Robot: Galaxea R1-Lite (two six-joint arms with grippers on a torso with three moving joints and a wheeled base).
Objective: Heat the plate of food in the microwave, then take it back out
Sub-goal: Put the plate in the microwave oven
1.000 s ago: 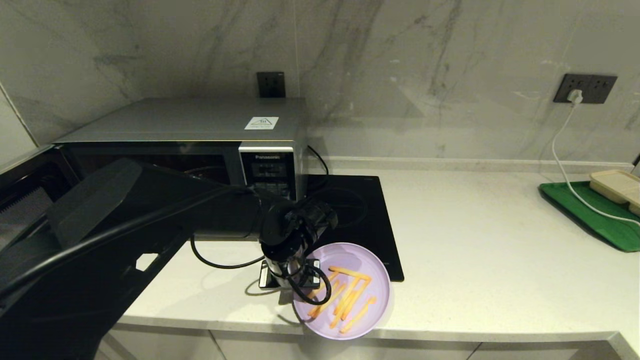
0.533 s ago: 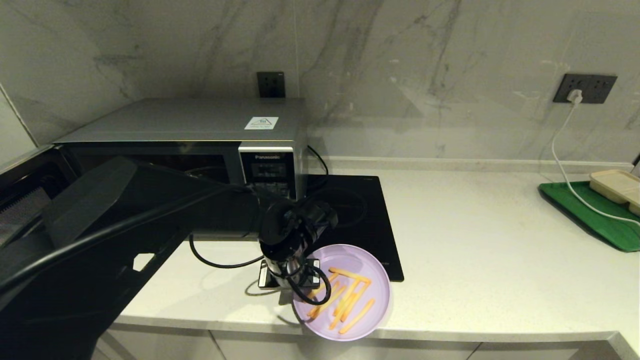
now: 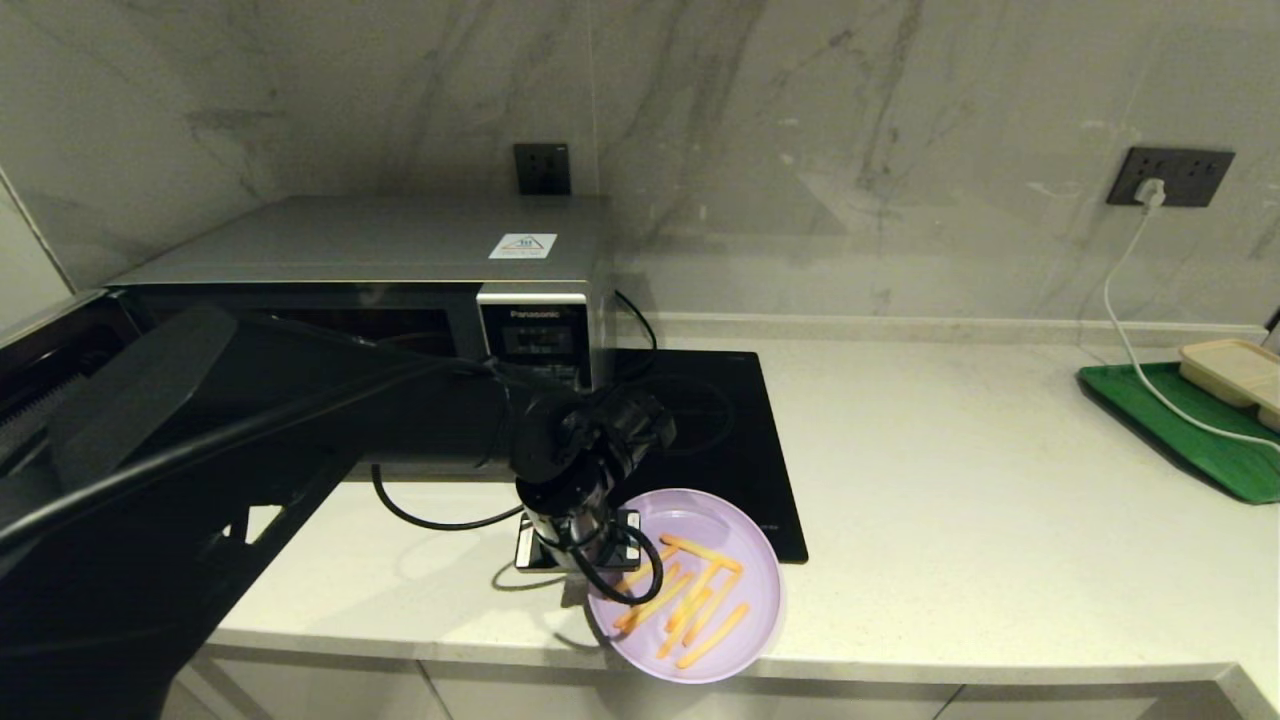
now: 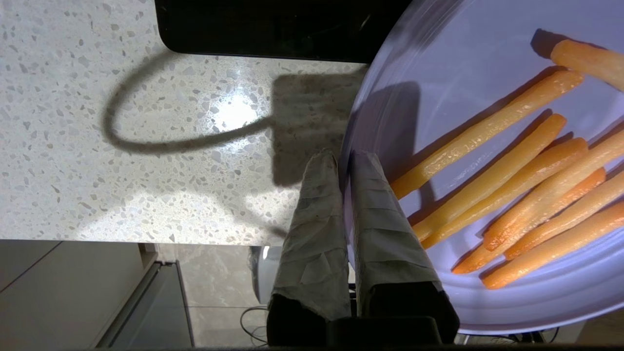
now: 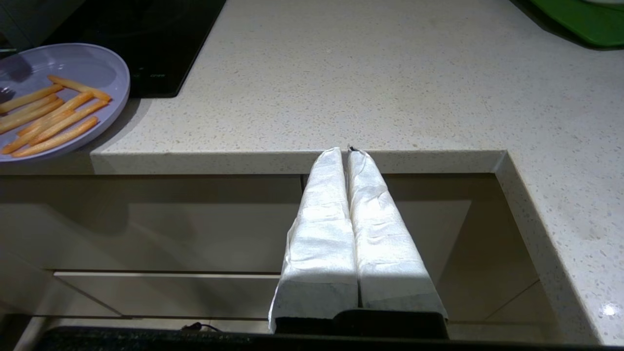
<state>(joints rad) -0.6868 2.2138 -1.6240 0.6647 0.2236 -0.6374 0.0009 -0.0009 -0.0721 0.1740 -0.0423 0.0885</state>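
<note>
One plate of food (image 3: pixel 700 530): lay flat at the counter's (image 3: pixel 950 520) front edge, its near rim overhanging, its far rim over the black cooktop (image 3: pixel 725 440).
Fries (image 3: pixel 690 600): long axes ran mostly parallel, slanting from near-left to far-right.
Writing: "Panasonic" read on the microwave (image 3: pixel 400 270); a triangle sticker sat on top.
Left gripper (image 4: pixel 343 163): reached across from the left, pointing down, pinched tight on the plate's left rim.
Right gripper (image 5: pixel 347 152): parked below the counter edge, fingers pressed together, holding nothing.

One microwave (image 3: pixel 400 290), one cooktop (image 3: pixel 715 440), one plate (image 3: pixel 745 540) bearing about seven fries (image 3: pixel 690 600), one green tray (image 3: pixel 1190 430), two wall sockets (image 3: pixel 1170 177), two grippers (image 4: pixel 343 163).
</note>
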